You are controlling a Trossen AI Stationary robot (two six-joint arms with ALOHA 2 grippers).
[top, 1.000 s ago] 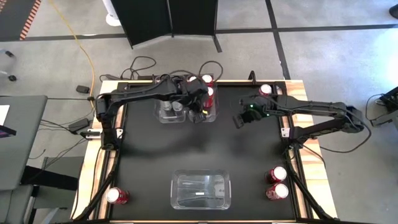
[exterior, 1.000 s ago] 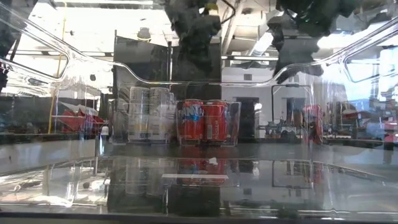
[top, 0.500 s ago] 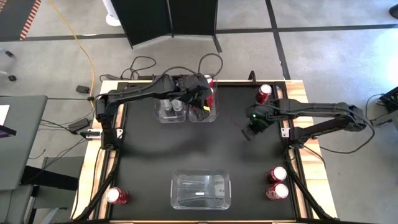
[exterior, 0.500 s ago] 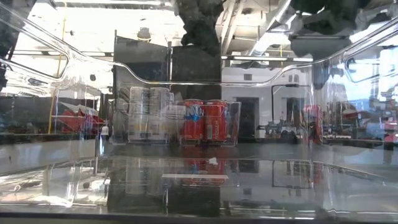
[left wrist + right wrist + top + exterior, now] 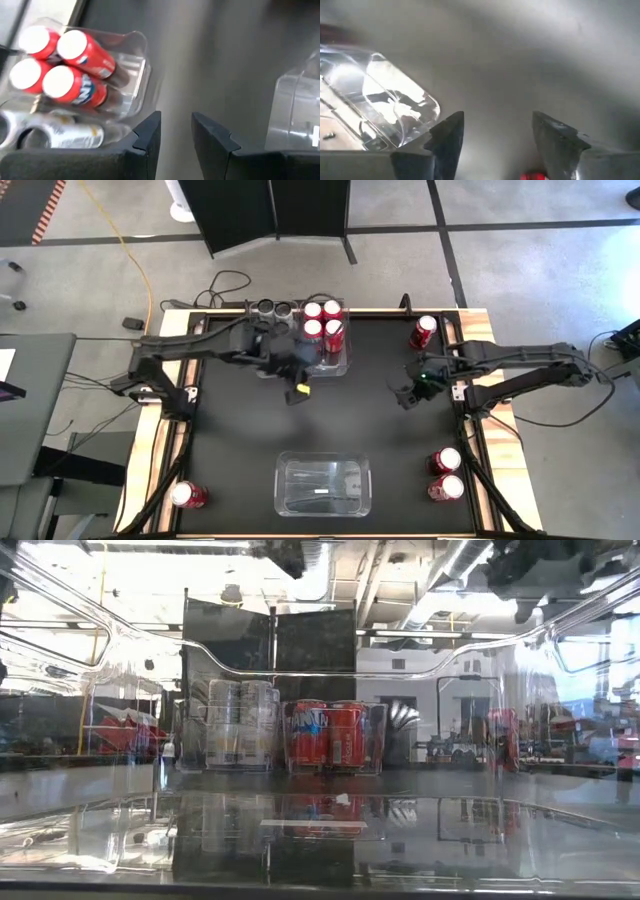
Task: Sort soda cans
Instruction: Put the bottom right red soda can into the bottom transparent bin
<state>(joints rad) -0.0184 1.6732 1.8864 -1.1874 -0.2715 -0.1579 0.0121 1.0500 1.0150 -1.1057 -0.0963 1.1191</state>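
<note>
The left arm reaches in from the left edge of the bench (image 5: 250, 480) across its far half, and the left end effector (image 5: 297, 385) hangs just in front of the 2 clear bins at the far edge; its 2 dark fingers (image 5: 150, 131) stand a little apart with only a narrow gap, and they hold nothing. The right arm comes in from the right edge, bent at the elbow, and the right end effector (image 5: 408, 393) is above bare black surface at the right side, its fingers (image 5: 451, 131) spread wide and empty. In the far bin on the right side (image 5: 335, 367) stand 4 red soda cans (image 5: 324, 320) with silver tops, packed close in a square; in the low view 2 of them show red with white and blue markings. In the bin just beside it, to the left, stand the silver-grey cans (image 5: 275, 309), 2 tops visible from above, the rest hidden under the arm. 1 more red can (image 5: 424, 332) stands alone near the far right corner of the bench, close to the right arm. 2 red cans (image 5: 446, 474) stand touching each other at the near right edge, and 1 red can (image 5: 187, 496) stands at the near left corner. A third clear bin (image 5: 322, 485) sits at the near middle of the bench with no can in it.
</note>
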